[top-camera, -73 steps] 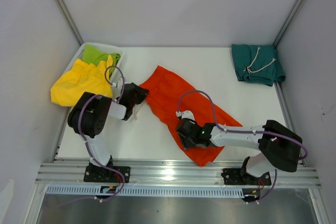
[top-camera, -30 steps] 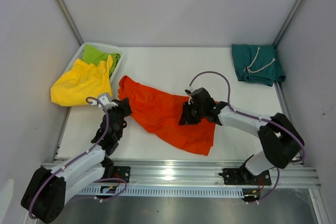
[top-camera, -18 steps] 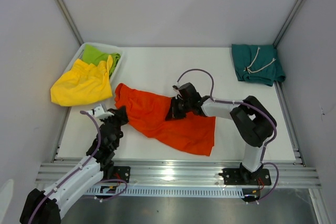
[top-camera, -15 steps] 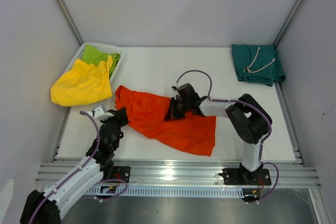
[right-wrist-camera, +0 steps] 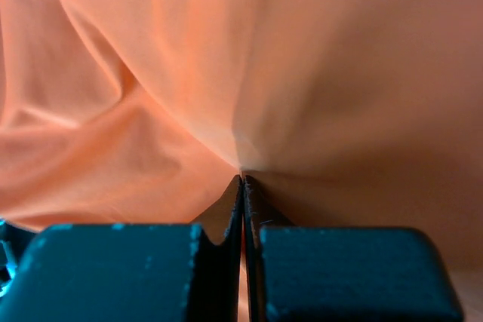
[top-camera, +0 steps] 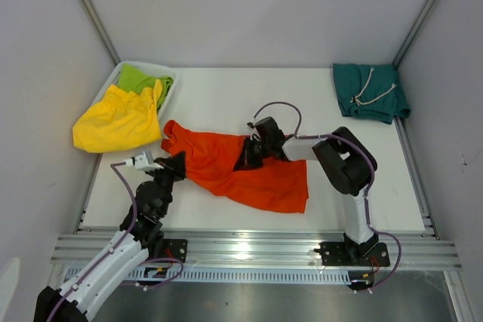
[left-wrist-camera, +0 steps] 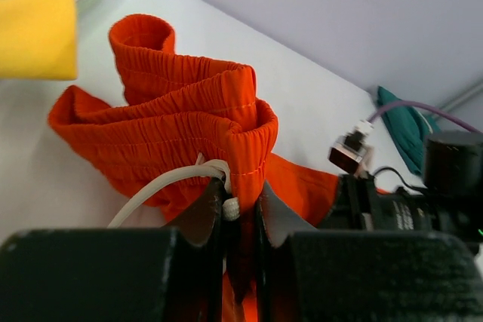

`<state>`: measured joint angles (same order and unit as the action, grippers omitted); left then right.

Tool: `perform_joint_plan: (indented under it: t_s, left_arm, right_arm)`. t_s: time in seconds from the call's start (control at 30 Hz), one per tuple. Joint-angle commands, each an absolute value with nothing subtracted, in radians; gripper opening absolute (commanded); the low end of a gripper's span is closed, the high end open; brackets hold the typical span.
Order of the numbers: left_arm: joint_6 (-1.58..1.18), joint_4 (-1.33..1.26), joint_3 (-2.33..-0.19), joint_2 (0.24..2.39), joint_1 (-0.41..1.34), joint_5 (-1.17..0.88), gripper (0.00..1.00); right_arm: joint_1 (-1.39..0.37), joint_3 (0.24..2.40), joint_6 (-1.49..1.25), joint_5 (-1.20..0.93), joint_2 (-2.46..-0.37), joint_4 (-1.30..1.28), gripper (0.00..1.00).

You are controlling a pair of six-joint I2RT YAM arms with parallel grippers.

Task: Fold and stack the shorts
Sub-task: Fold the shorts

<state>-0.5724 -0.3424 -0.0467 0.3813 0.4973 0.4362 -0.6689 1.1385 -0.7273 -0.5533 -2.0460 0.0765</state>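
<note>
teal finished, seemingly: found teal shorts (top-camera: 370, 92) folded at upper right of table (top-camera: 226, 103). saw orange shorts (top-camera: 241, 175) rumpled at centre, waistband clamped in left end effector (left-wrist-camera: 240, 213), mid-cloth pinched by right end effector (right-wrist-camera: 241, 186). judged yellow pair (top-camera: 117, 118) and lime-green pair (top-camera: 139, 78), upper left, untouched.

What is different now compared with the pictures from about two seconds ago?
The orange shorts were dragged left and turned from diagonal to nearly crosswise. The left hand pulled back and left; the right hand swung forward, then left. Both pinch the cloth now. The teal shorts and the yellow shorts stayed put.
</note>
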Motion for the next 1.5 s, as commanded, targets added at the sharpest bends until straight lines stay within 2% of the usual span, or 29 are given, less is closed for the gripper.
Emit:
perform_joint_plan:
  t_s: [0.0, 0.13, 0.23, 0.47, 0.67, 0.93, 1.47]
  left_arm:
    - [-0.471, -0.475, 0.008, 0.365, 0.518, 0.305, 0.00]
    - [-0.395, -0.518, -0.046, 0.437, 0.551, 0.209, 0.00]
    - [-0.355, -0.548, -0.083, 0.535, 0.609, 0.209, 0.00]
    - [-0.213, -0.520, -0.186, 0.641, 0.829, 0.412, 0.00]
    - [-0.084, -0.468, -0.296, 0.683, 0.952, 0.483, 0.00]
    - [-0.003, -0.382, -0.411, 0.721, 0.979, 0.430, 0.00]
    - [0.123, -0.495, -0.489, 0.890, 1.042, 0.356, 0.00]
  right_arm:
    - [-0.655, 1.173, -0.710, -0.492, -2.120, 0.006, 0.00]
    - [-0.655, 1.218, -0.707, -0.489, -2.154, -0.052, 0.00]
    - [-0.655, 1.242, -0.703, -0.486, -2.178, -0.081, 0.00]
    - [-0.652, 1.337, -0.670, -0.465, -2.215, -0.182, 0.00]
    - [-0.652, 1.368, -0.637, -0.448, -2.223, -0.244, 0.02]
    - [-0.672, 1.332, -0.646, -0.446, -2.212, -0.226, 0.03]
    - [-0.738, 1.364, -0.699, -0.474, -2.203, -0.192, 0.06]
